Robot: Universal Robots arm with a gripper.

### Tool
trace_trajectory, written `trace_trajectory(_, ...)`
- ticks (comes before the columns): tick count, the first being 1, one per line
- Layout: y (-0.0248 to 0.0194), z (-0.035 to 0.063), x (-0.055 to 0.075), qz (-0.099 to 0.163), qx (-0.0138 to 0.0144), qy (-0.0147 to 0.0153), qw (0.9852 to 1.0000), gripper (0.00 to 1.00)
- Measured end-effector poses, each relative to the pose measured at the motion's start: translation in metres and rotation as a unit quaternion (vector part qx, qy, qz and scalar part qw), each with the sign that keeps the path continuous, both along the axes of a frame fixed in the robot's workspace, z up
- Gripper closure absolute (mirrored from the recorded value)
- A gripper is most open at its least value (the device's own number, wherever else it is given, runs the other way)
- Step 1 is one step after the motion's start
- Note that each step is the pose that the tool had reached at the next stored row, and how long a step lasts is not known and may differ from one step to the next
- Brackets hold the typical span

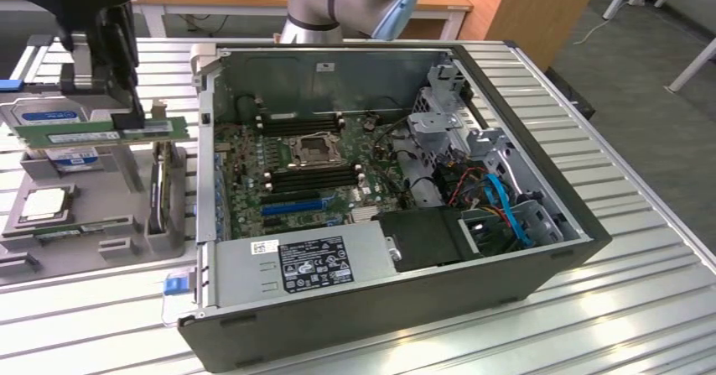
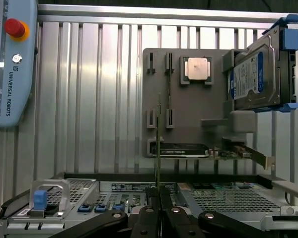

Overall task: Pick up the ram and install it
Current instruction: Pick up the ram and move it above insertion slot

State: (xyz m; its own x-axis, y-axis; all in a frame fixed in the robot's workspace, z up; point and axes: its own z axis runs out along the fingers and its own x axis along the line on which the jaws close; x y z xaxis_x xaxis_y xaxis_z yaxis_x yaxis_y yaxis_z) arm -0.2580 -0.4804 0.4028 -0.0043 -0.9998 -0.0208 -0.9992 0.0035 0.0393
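The gripper (image 1: 129,120) pinched the ram (image 1: 101,132) above the grey rack (image 1: 123,245), at nine o'clock from the open computer case (image 1: 537,165). The ram covered part of the hard drive (image 1: 70,158); the processor (image 1: 45,203) lay at its six o'clock.

Ribbed silver aluminium tabletop (image 1: 638,308) carries an open black computer tower case (image 1: 403,316) lying on its side; just beside it, a grey plastic parts fixture (image 1: 123,249); a pale blue teach pendant (image 2: 12,74) too.

A robotics lab: an opened computer case (image 1: 391,316) on a ribbed metal desk (image 1: 632,308), a robot's teach pendant (image 2: 10,64) lying nearby.
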Motion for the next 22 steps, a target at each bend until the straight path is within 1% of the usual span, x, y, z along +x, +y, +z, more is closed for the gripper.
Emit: trace_trajectory(22,0.0,0.0,0.044,0.0,0.0,0.0009,1.0,0.89)
